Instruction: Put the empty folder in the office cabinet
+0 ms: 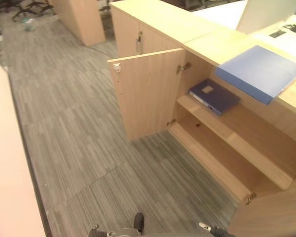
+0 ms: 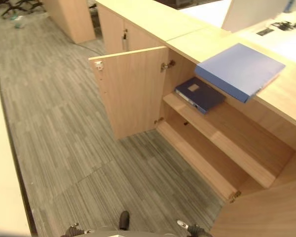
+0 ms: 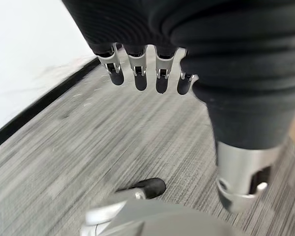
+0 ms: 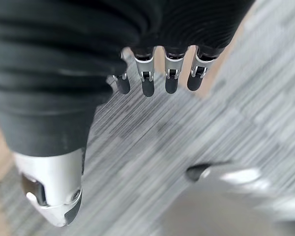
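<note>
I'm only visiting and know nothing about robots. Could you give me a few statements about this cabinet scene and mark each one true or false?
1. The cabinet door stands open. True.
2. The light blue folder lies on the cabinet's lower shelf. False: it lies on the cabinet top, jutting over the front edge.
3. A dark blue folder lies flat on the upper shelf. True.
4. The left hand grips a folder. False: it holds nothing, fingers straight over the carpet.
5. The right hand holds nothing. True.
</note>
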